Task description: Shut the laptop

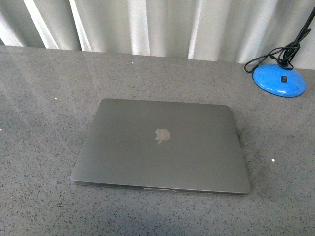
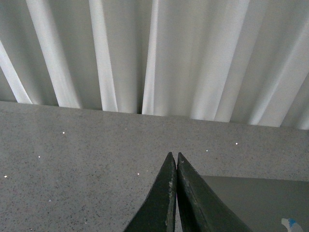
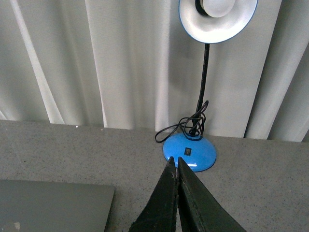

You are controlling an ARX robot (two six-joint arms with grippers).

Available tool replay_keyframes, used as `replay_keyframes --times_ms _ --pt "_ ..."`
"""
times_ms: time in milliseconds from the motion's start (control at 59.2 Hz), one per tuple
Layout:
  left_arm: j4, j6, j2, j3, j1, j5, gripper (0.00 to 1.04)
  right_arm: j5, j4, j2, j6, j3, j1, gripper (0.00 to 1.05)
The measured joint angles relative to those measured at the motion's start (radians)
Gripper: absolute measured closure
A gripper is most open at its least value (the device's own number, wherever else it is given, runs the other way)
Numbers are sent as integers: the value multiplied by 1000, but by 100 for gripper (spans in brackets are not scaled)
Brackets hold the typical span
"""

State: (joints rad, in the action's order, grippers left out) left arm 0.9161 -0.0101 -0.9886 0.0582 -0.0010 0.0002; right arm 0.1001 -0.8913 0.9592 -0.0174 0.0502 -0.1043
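The laptop (image 1: 161, 146) lies shut and flat on the speckled grey stone table (image 1: 39, 98), a slim slab of matte grey metal with rounded corners and a pale apple logo (image 1: 162, 135) in the middle of its lid. Neither of my arms shows in the front view.

My left gripper (image 2: 174, 157) is clenched, its two dark, tapering fingers pressed tip to tip, holding nothing. The laptop's lid corner (image 2: 251, 198) sits just beside and below those fingers, well short of the tips. A small white and blue fleck (image 2: 291, 224) on the lid is the apple logo, catching a reflection.

My right gripper (image 3: 174, 162) is likewise pinched closed and empty. Just past its tips stands a lamp with a glossy blue dome base (image 3: 189, 152), a black cable (image 3: 186, 126) coiled on it, a thin black neck and a round shade with a white inside (image 3: 217, 18); the front view gives only base, cable and the lower part of the neck. A corner of the laptop lies off to one side of these fingers, apart from them.

Pleated white curtains (image 1: 162, 24) hang behind the table.
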Motion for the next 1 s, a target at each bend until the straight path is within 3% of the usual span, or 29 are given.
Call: replay_keyframes --times_ms 84,152,253,996 --pt "-48 1 63 -14 0 0 101 -18 49 -64 1 -11 14 104" --pt "-94 2 119 -24 0 0 101 -93 100 -124 3 -16 67 104" --pt "-162 2 202 -37 0 0 101 -94 169 -209 6 -21 101 104" --pt "-591 2 666 -39 0 0 101 -99 583 -654 7 -26 102 104"
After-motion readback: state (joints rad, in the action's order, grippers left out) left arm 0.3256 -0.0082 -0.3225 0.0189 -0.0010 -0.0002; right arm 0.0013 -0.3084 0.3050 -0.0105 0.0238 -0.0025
